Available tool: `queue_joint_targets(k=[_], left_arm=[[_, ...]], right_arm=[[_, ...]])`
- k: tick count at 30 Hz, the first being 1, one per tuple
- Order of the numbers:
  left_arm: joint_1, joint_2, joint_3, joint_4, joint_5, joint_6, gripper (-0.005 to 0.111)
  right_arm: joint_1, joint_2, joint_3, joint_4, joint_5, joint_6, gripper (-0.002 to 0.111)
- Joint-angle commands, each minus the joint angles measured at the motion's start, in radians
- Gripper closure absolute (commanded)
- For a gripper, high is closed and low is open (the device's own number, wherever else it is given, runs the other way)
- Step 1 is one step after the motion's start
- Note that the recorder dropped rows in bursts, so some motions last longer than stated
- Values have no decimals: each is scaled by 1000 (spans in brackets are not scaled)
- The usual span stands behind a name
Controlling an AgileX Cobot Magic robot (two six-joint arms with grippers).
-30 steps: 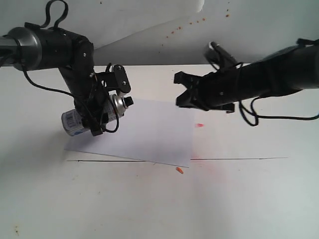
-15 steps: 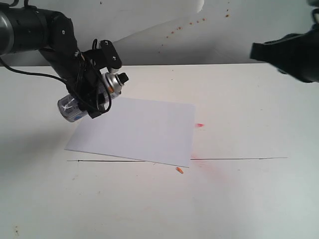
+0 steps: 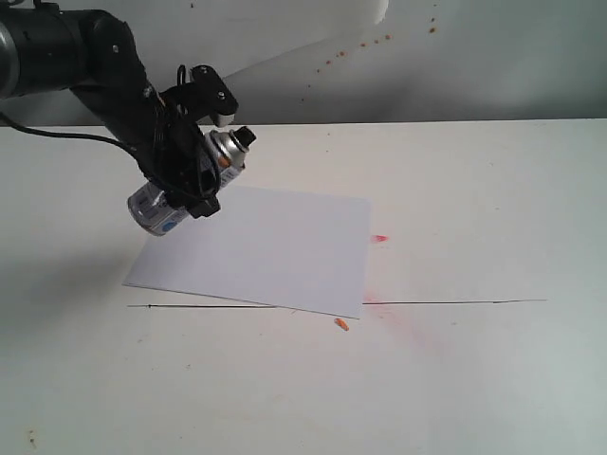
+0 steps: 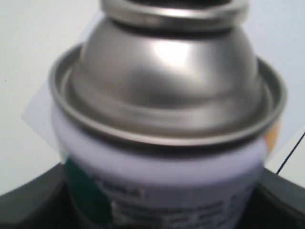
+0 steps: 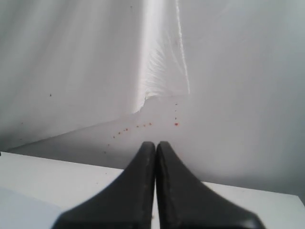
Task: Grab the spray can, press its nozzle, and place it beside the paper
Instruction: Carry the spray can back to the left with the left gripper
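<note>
Currently held: spray can (image 3: 152, 209), clamped around its middle by the left fingers (image 4: 33, 202), lifted clear of the tabletop (image 3: 474, 379).
Can pose: tilted, base low, black nozzle (image 3: 244, 138) raised and aimed up toward the far right.
Sheet below: paper (image 3: 275, 251), flat on the tabletop; the can hangs above its far-left corner.
Near edge: thin black line (image 3: 455, 302) drawn across the tabletop.
Other arm: right fingers (image 5: 136, 191) pressed together with nothing between them, facing the white backdrop (image 5: 71, 71).
</note>
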Motion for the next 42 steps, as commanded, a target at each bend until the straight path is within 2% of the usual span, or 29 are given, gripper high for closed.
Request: queue_joint_targets(k=[1, 4, 10, 15, 20, 23, 25, 27, 31, 42], left_arm=[[-3, -20, -12, -115, -33, -1, 107], [3, -23, -12, -176, -53, -1, 107], [59, -81, -10, -437, -141, 8, 107], [115, -171, 51, -619, -243, 119, 107], [155, -270, 207, -784, -447, 266, 107], [161, -344, 388, -1005, -656, 481, 107], [161, -359, 464, -1141, -710, 609, 107], [161, -361, 516, -1204, -737, 681, 107], [161, -361, 571, -1204, -840, 672, 107], [161, -359, 572, -1206, -809, 667, 107]], right_arm=[[2, -43, 66, -1, -8, -11, 108], [2, -46, 87, 13, -8, -11, 108], [2, -46, 88, 13, 3, -11, 108], [2, -46, 88, 13, 3, -11, 108], [2, -46, 88, 13, 3, -11, 108], [2, -46, 88, 13, 3, -11, 108], [2, -46, 88, 13, 3, -11, 108], [2, -46, 88, 13, 3, -11, 108], [2, -46, 88, 13, 3, -11, 108], [2, -46, 88, 13, 3, -11, 108]])
